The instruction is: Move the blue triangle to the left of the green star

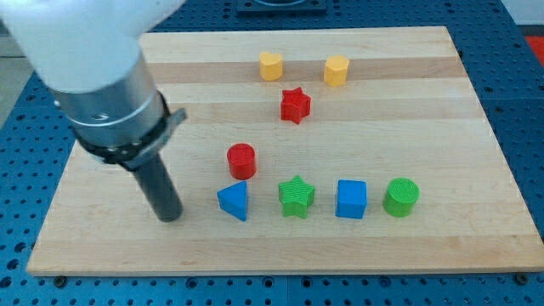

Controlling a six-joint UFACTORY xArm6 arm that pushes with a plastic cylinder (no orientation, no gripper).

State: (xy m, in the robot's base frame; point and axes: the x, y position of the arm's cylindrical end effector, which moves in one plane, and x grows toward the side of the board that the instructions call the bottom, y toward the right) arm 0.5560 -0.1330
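While left of blue triangle (pixel 234 201), my tip (pixel 170 216), green star (pixel 297 196) beyond

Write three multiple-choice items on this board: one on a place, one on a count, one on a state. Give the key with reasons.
1. What lies directly at the view's left of the green star?
A. blue triangle
B. green cylinder
C. red star

2. How many yellow blocks are there?
A. one
B. two
C. three

3. My tip is:
A. touching the blue cube
B. atop the red cylinder
C. apart from the blue triangle, at its left

Key: A, the triangle sits beside the star; B, two yellow blocks near the top; C, bare wood shows between them.
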